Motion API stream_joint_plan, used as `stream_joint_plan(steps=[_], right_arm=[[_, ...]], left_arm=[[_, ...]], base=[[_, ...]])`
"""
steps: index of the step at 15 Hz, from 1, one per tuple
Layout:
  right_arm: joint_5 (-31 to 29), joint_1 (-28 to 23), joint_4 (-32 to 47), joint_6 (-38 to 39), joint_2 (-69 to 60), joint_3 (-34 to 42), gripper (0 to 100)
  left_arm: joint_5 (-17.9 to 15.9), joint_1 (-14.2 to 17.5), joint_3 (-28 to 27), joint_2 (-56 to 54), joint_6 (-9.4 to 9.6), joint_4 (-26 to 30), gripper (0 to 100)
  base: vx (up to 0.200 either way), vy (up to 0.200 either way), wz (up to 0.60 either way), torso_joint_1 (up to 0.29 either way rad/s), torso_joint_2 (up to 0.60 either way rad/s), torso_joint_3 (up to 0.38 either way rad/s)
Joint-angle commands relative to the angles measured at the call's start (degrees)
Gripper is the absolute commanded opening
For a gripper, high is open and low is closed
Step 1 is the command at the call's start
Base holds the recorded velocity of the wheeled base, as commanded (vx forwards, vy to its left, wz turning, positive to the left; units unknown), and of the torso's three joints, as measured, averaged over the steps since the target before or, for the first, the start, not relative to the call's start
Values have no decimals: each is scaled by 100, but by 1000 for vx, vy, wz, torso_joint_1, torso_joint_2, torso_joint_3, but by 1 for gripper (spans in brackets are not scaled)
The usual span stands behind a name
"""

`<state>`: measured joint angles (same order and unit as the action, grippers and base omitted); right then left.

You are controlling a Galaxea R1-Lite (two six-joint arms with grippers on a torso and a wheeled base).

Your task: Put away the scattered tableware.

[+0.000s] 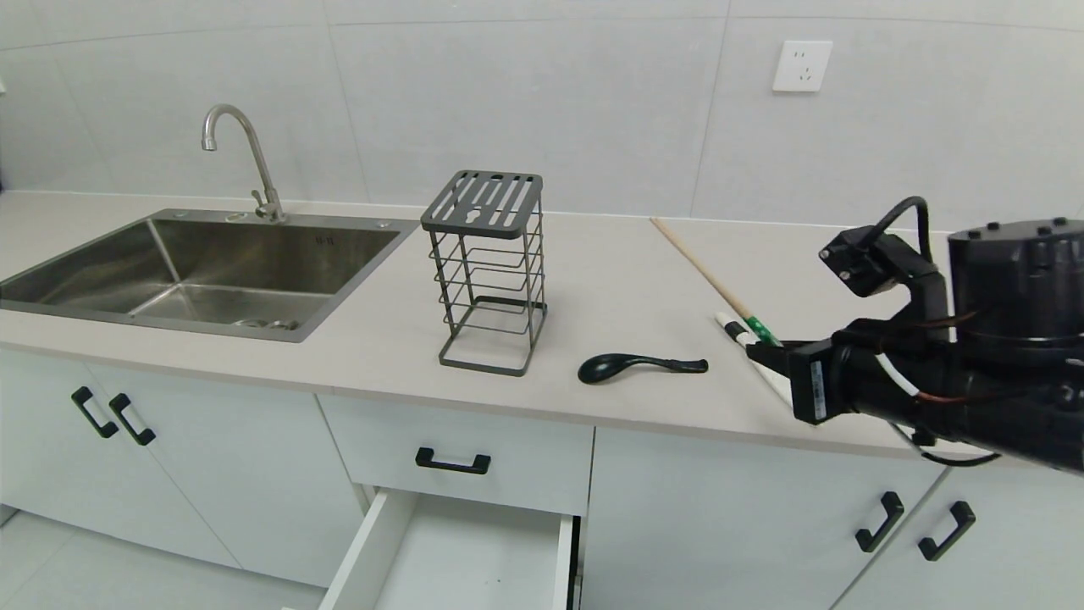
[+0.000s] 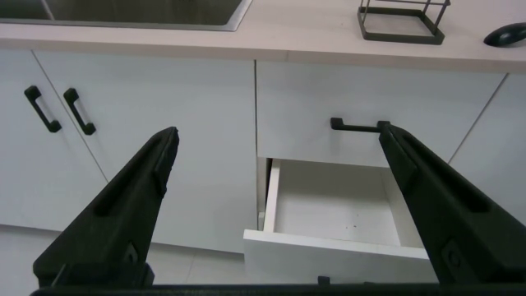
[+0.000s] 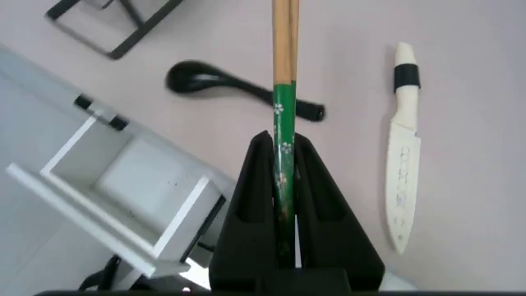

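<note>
Right hand (image 3: pixel 283 144) grips the chopsticks (image 3: pixel 282 49) by the green end; lift level, clear of the knife (image 3: pixel 403 164), before swinging toward the rack (image 1: pixel 484 203)

Head high, wrists nearer; drawer (image 1: pixel 457 551) seemingly shared
</note>
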<state>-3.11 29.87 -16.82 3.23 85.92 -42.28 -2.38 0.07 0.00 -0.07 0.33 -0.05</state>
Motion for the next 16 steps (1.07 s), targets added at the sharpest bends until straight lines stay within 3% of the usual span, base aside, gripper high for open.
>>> stream_joint_plan(steps=[1,2,4,7,12,13,16], right_arm=[[188,547,4,-138,-884,290,0],[214,766,4,-147,-945,290,0],[284,1715,118,-341,-954,220,0],[284,2296,144,-472,-805,299,0],[258,2383,-14,-516,-638,422,0],[258,2392,-348,-578,-488,519,0],[504,2445,-893,-1272,162,158,0]], left_arm=[[0,1,0,7,2,5,100],[0,1,0,7,2,-4,100],[0,1,0,7,2,5,100],[0,1,0,7,2,5,100],[0,1,0,7,2,-4,100],[0,1,0,7,2,5,100],[0,1,0,7,2,5,100]], base=[[0,0,0,0,0,0],[0,0,0,0,0,0],[0,0,0,0,0,0],[0,0,0,0,0,0],[0,0,0,0,0,0],[0,0,0,0,0,0],[0,0,0,0,0,0]])
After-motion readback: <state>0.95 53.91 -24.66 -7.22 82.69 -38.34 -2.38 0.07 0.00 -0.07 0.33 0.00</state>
